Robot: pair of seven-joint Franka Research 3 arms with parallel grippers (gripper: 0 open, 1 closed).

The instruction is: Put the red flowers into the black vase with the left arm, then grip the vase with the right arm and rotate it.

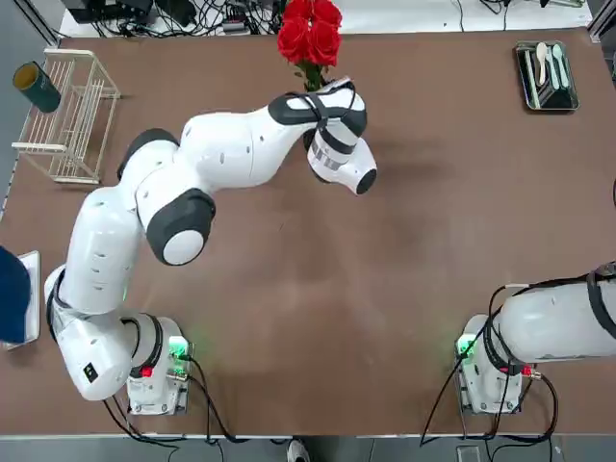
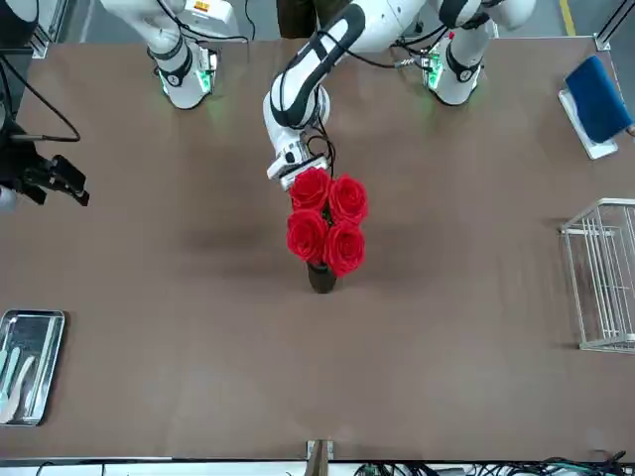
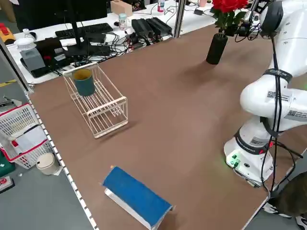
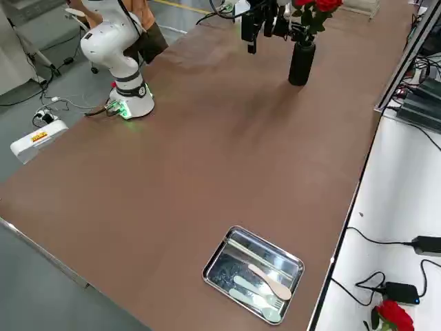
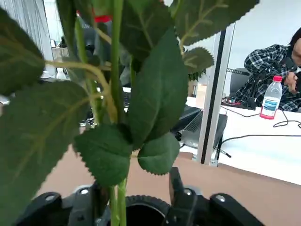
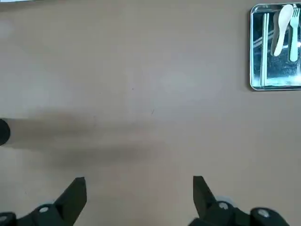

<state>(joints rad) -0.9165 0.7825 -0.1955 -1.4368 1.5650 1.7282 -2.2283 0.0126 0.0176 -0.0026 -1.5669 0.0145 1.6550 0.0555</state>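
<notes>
The red flowers [image 2: 325,223] stand upright in the black vase [image 2: 320,278] at the far middle of the table, their leafy stems [image 5: 117,141] going down into the vase mouth [image 5: 141,207]. My left arm [image 1: 221,149] reaches over to it. The left gripper [image 5: 136,202] is open around the stems just above the vase rim, one finger [image 5: 181,197] on each side. From the side the vase [image 3: 216,48] shows as a slim black cylinder. My right gripper [image 6: 138,193] hangs open over bare table at the robot's right, far from the vase.
A wire rack [image 1: 72,115] holding a dark teal cup [image 1: 37,87] sits at the far left. A metal tray [image 1: 547,75] with utensils lies at the far right. A blue object [image 1: 12,294] rests at the left edge. A person [image 5: 282,61] sits beyond the table.
</notes>
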